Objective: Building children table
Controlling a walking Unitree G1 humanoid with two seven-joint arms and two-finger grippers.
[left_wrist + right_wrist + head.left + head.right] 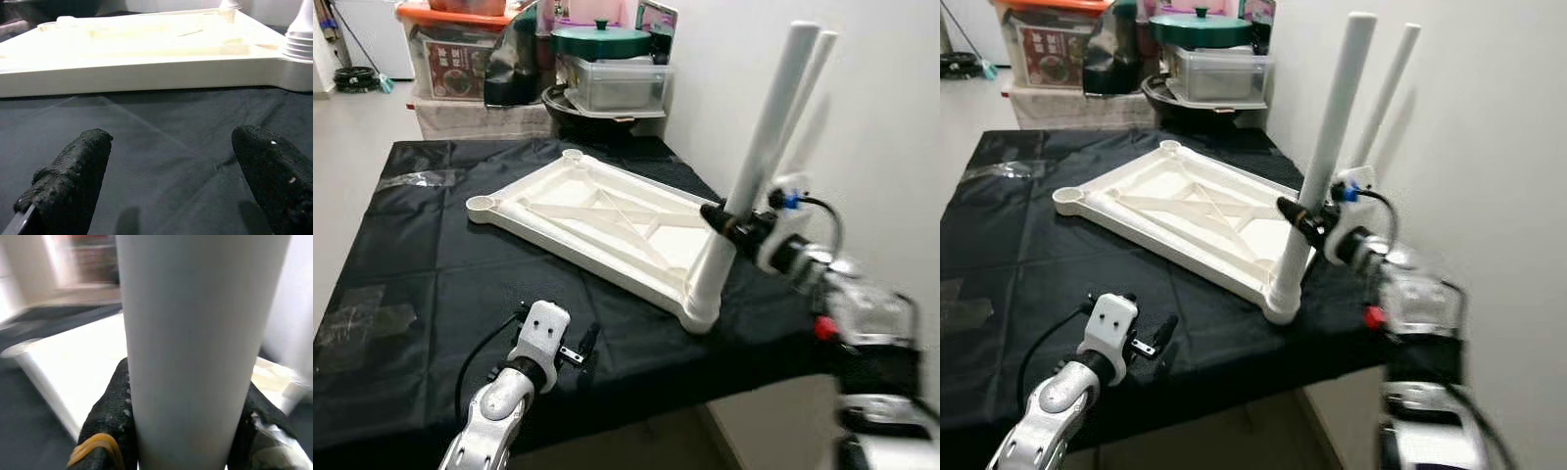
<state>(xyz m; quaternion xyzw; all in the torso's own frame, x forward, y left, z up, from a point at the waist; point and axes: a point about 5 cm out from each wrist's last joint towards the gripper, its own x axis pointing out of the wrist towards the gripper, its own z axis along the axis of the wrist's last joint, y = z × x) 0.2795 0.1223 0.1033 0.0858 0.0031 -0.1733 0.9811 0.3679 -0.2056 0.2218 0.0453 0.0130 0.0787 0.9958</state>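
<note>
A white plastic tabletop (pixel 597 220) lies upside down on a black-clothed table (pixel 421 284). A white leg (pixel 759 157) stands tilted in its near right corner socket (pixel 702 311), and my right gripper (pixel 720 217) is shut around the leg low down. In the right wrist view the leg (pixel 195 333) sits between the black fingers (pixel 110 416). A second white leg (pixel 815 73) rises just behind it. The two left corner sockets (pixel 481 205) (pixel 572 154) hold nothing. My left gripper (pixel 587 345) is open above the cloth near the table's front edge, short of the tabletop's rim (pixel 146 76).
Behind the table stand stacked plastic storage boxes (pixel 450 59), a clear tub (pixel 612 83) and a pot with a green lid (pixel 602 39). A white wall (pixel 881 117) runs close along the right. Clear tape patches (pixel 362 318) lie on the cloth.
</note>
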